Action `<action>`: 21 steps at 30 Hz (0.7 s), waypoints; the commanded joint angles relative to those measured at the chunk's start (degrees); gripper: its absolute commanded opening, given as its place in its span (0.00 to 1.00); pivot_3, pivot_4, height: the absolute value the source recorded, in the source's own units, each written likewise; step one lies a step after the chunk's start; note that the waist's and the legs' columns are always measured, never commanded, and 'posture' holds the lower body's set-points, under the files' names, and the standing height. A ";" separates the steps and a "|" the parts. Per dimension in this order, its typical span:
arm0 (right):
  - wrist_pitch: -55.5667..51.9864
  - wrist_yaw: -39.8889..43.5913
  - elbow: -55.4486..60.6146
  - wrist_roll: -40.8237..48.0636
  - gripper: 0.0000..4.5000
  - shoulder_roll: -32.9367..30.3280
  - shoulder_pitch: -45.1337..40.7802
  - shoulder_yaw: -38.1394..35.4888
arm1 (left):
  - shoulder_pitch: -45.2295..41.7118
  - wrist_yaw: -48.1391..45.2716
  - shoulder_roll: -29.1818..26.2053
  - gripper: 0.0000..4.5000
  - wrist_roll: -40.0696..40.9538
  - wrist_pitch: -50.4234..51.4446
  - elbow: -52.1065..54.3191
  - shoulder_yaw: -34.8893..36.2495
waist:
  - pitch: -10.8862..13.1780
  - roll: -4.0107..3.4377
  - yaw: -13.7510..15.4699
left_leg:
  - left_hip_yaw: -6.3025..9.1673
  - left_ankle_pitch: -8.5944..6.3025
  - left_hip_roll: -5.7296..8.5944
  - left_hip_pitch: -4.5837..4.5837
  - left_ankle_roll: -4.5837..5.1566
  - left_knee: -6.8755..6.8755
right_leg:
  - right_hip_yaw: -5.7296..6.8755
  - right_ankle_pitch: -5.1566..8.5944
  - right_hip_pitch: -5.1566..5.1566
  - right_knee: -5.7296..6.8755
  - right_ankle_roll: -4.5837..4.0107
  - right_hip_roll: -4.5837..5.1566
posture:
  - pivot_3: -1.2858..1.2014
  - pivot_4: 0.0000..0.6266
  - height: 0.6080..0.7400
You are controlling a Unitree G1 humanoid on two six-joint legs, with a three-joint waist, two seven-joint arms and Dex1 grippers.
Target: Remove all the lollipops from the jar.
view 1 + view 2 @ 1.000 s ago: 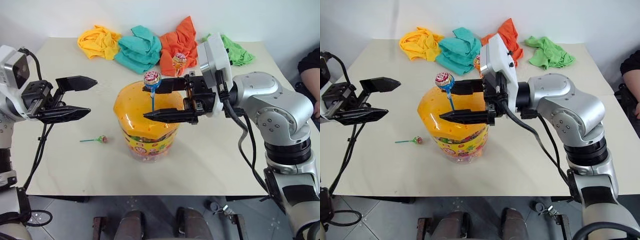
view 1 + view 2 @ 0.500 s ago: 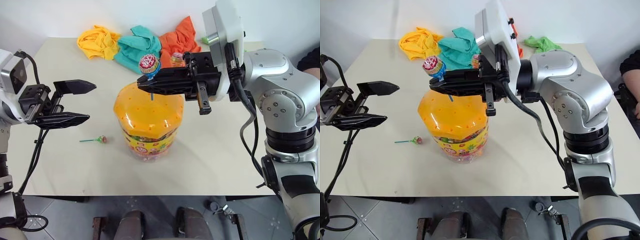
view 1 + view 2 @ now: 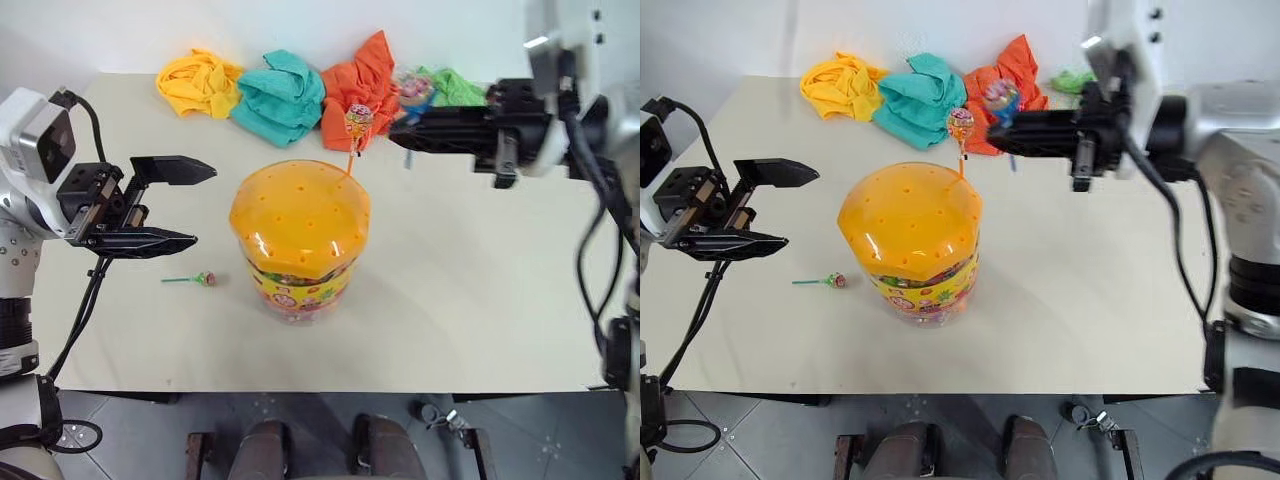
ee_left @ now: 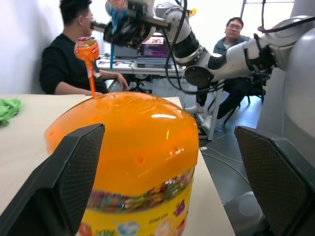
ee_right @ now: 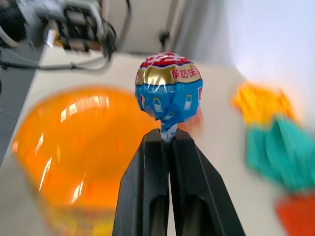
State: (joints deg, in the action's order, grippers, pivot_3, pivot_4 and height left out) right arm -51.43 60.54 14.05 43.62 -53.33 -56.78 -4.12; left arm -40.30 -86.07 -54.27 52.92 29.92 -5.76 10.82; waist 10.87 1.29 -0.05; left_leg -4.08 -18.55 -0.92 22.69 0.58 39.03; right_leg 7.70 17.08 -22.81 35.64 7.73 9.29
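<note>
Jar: the jar is standing between the grippers, off the left gripper, whose jaws are gaping empty.
Blue lollipop: the blue lollipop is sitting pinched by its stick in the right gripper.
Orange lollipop: the orange lollipop is sticking up from the lid.
Green lollipop: the green lollipop is lying on the table below the left gripper.
Writing: wrapper characters are showing, unreadable.

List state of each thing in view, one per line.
jar: upright on table, orange lid on.
orange lollipop: standing in a lid hole.
blue lollipop: clamped by its stick, clear of the jar.
green lollipop: lying on the table.
right gripper: jaws shut on the stick.
left gripper: jaws open, empty.
cloths: crumpled at the far edge.
</note>
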 commanded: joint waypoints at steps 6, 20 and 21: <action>-16.93 -6.24 14.56 9.16 0.01 -9.13 24.73 -15.69 | -0.35 -6.37 1.51 1.00 -0.60 -1.85 4.05 -1.07 | 0.00 0.00 -0.01 | -0.03 0.00 -0.02 -0.04 0.00 0.02 | -0.03 0.00 0.04 -0.02 0.00 0.00 | 0.52 0.24 1.00; -14.55 -20.03 11.06 2.63 0.12 1.31 48.31 -16.11 | -5.77 -0.64 4.09 1.00 -5.44 -0.79 6.79 -5.21 | 0.03 -0.07 1.35 | -0.06 0.00 0.02 -0.13 0.00 0.06 | -0.08 -0.05 0.19 -0.10 0.09 0.00 | 0.52 0.24 1.00; -13.95 -20.27 10.39 2.20 0.17 1.81 48.40 -15.74 | -6.05 -0.76 4.29 1.00 -5.50 -0.72 6.71 -5.22 | 0.03 -0.07 1.34 | -0.06 0.00 0.02 -0.14 0.00 0.06 | -0.09 -0.05 0.19 -0.10 0.09 0.00 | 0.52 0.24 1.00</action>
State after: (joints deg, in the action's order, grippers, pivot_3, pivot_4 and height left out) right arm -67.13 40.86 24.87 46.48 -51.90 -8.50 -19.65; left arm -44.93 -85.93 -50.06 47.71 29.23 -0.52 5.43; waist 10.90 1.23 1.29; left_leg -4.14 -18.55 -0.90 22.55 0.58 39.10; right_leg 7.62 17.03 -22.62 35.53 7.82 9.29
